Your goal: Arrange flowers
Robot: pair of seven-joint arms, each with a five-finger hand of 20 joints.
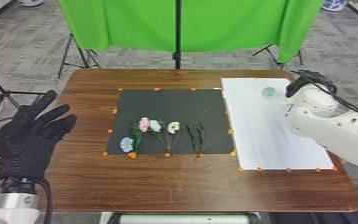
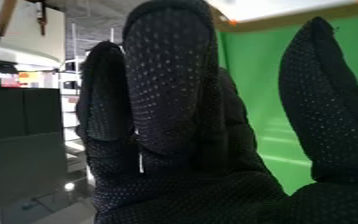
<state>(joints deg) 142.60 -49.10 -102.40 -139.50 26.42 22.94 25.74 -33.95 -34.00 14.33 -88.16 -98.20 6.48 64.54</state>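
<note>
Several flowers [image 1: 173, 128] lie on the black mat [image 1: 162, 105]; right of it, a vase [image 1: 269, 92] on white paper [image 1: 278, 135], the open right hand [image 1: 305, 83], its arm [image 1: 331, 122] hiding the paper's edge; left, the spread left hand [image 1: 29, 142]; beyond, green cloth [image 1: 127, 25].

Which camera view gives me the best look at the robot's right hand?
The right wrist view: there the right hand is close up, its straight fingers and thumb set apart. The head view shows it small, by the right edge of the white sheet, partly behind its own white arm.
</note>
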